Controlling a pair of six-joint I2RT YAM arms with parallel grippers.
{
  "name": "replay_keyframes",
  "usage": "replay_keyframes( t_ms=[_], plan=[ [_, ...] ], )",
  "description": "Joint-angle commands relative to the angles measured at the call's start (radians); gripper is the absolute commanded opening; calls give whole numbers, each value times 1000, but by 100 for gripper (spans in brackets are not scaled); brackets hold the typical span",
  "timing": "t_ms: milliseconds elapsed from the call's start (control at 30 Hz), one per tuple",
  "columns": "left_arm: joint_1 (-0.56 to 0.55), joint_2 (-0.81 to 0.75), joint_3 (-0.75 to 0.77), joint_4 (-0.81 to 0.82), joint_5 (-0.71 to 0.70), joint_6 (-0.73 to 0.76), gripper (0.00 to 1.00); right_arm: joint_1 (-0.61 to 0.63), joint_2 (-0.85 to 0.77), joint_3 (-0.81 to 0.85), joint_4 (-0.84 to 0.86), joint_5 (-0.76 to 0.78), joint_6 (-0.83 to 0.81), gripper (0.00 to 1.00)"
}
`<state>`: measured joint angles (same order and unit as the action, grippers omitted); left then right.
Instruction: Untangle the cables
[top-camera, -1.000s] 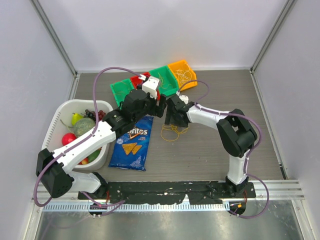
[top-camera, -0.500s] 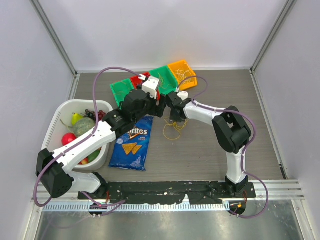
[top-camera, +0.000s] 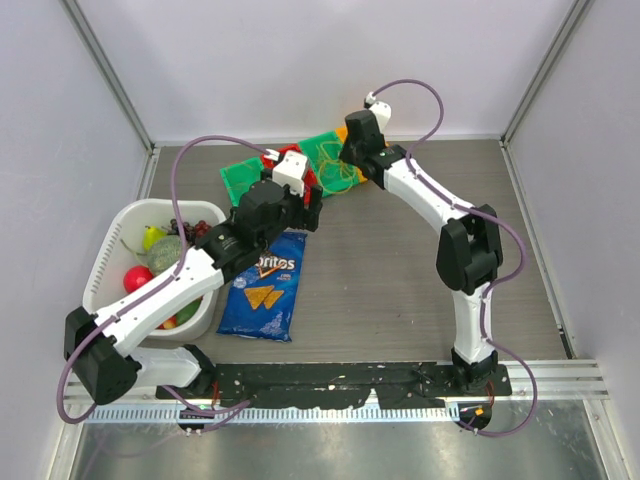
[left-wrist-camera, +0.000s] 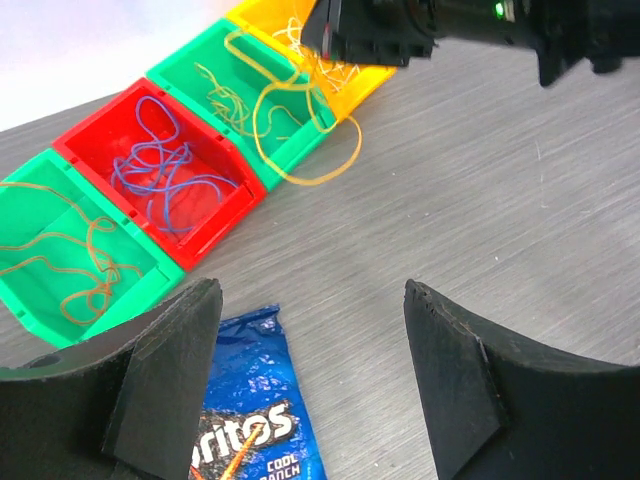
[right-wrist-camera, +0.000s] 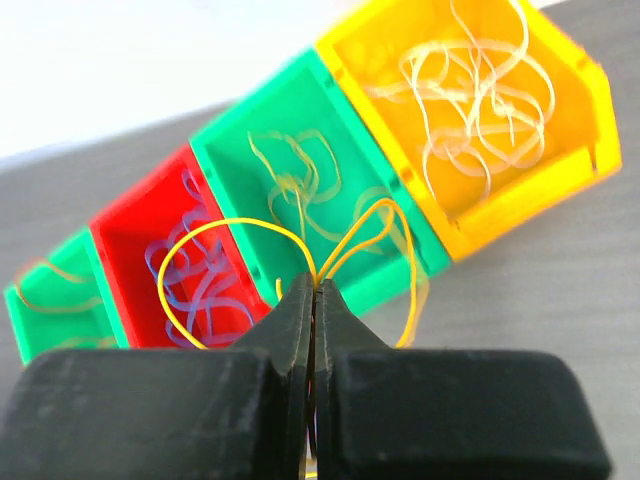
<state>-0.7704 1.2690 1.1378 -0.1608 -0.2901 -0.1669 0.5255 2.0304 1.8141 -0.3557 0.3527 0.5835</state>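
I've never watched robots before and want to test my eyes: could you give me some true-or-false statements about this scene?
1. The right jaws are shut on a yellow cable. True.
2. The left jaws hold a blue cable. False: they stand open and empty; the blue cables lie in the red bin.
3. The orange bin holds white cables. True.
4. The chips bag lies in the basket. False: it lies on the table, beside the basket.
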Motion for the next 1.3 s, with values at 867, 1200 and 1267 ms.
replay_keyframes(
  t_ms=[867, 1200, 1267],
  plan=[
    [11, -72, -23, 98, -84, 33, 77, -110, 444, 373, 350, -299, 167, 1],
    [13, -63, -23, 96, -75, 26, 77, -110, 517, 497, 197, -281, 13, 17],
    [14, -60, -24, 96, -72, 23, 77, -110, 511, 511, 170, -288, -10, 29]
  ],
)
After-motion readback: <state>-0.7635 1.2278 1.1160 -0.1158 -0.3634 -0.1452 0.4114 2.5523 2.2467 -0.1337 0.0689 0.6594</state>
